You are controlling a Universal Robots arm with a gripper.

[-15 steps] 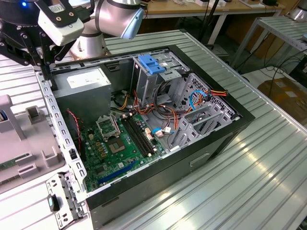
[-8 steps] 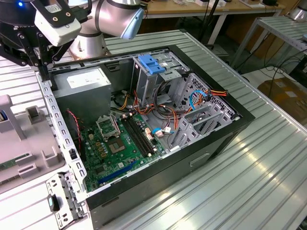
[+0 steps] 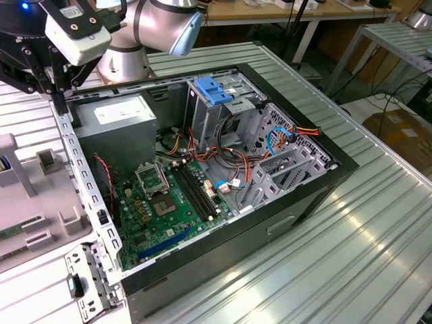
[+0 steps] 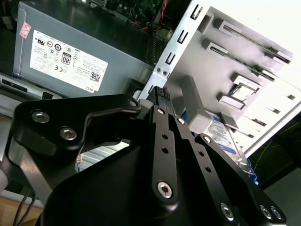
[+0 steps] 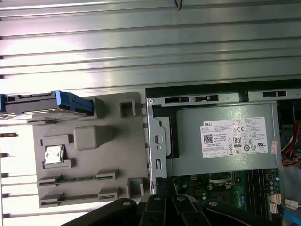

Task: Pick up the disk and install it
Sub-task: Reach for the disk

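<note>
The disk (image 5: 44,104), a grey drive in a bright blue carrier, stands on edge in a slot at one end of the grey parts tray (image 5: 89,155). In the second wrist view its blue-labelled face (image 4: 225,133) peeks out behind a tray post. My gripper (image 3: 58,101) hangs over the rim of the open computer case, between the tray and the power supply. Its black fingers (image 4: 160,123) are shut with nothing between them, a short way off the disk. In the first wrist view the gripper (image 5: 165,202) sits at the picture's edge.
The open computer case (image 3: 317,185) lies on a ribbed metal table (image 3: 378,236). Inside are the grey power supply (image 3: 115,128), the motherboard (image 3: 162,202), loose cables and a metal drive cage (image 3: 223,115) topped by a fixed blue bracket (image 3: 212,90). The tray holds other small parts.
</note>
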